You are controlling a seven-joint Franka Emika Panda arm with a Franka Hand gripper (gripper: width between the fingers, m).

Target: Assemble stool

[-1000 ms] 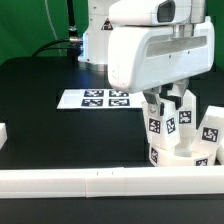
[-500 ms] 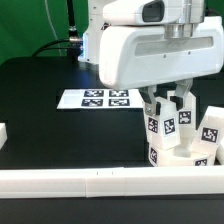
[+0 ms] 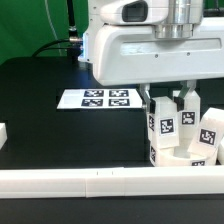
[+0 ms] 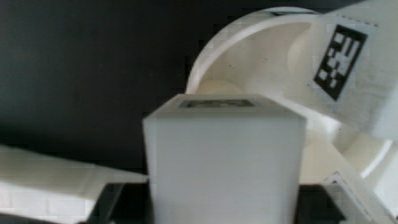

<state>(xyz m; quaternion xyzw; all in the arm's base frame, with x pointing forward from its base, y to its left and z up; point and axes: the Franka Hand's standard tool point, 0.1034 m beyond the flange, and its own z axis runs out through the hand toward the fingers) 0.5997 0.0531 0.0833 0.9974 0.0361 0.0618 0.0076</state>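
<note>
Single-arm assembly of a white plastic stool on a black worktop (image 3: pixel 40 85). In the exterior view the gripper (image 3: pixel 167 108) hangs below the arm's bulky white wrist housing, pointing straight down, and its jaws are closed on an upright stool leg (image 3: pixel 166 125) that carries a black-and-white square tag. The leg's long axis is vertical, in line with the jaws' approach, and its lower end stands at or just above the seat (image 3: pixel 178 152), which lies beside the front border rail (image 3: pixel 80 180) toward the exterior view's right; whether the leg's foot already touches the seat cannot be told. A second tagged leg (image 3: pixel 211 128) leans tilted just beside the held one, further to the exterior view's right, close enough to be brushed. The marker board (image 3: pixel 97 98) lies flat on the worktop, well apart, toward the exterior view's left. The wrist view looks along the held leg, whose blocky square end fills the foreground, with the seat's curved rim (image 4: pixel 249 45) directly beyond it and another tag at the edge. As a judgement, the step in hand is the seating of this leg in a socket of the seat: the coming move turns on the leg remaining plumb over the socket, with the seat lying directly beneath the jaws.
</note>
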